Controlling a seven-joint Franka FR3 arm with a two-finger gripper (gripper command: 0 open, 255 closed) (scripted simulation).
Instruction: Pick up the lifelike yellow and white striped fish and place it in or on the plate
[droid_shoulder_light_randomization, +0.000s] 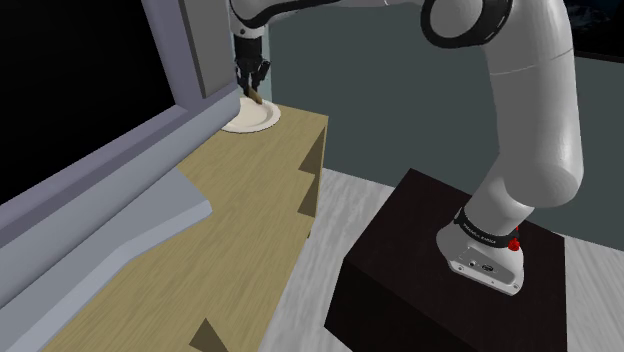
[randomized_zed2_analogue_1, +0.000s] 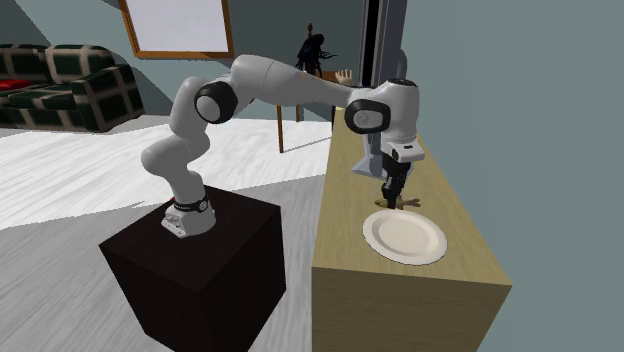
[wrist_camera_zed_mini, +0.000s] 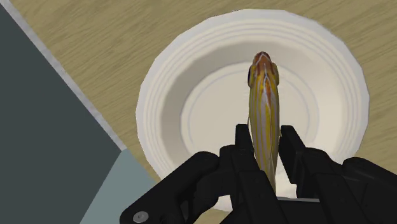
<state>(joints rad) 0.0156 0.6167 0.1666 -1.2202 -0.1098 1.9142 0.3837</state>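
Clasping the striped fish (wrist_camera_zed_mini: 263, 95) over the white plate (wrist_camera_zed_mini: 153, 89), the gripper (wrist_camera_zed_mini: 267, 139) should descend near the centre before gently releasing.

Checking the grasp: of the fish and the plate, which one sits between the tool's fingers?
The yellow-and-white striped fish: the tool is shut on its body. The white plate lies flat on the wooden counter beneath, ungripped.

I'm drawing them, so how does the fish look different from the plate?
The fish is long, thin and yellow-and-white striped; the plate is round, wide and plain off-white. The fish is clasped in the jaws above it; the plate lies flat on the wooden top.
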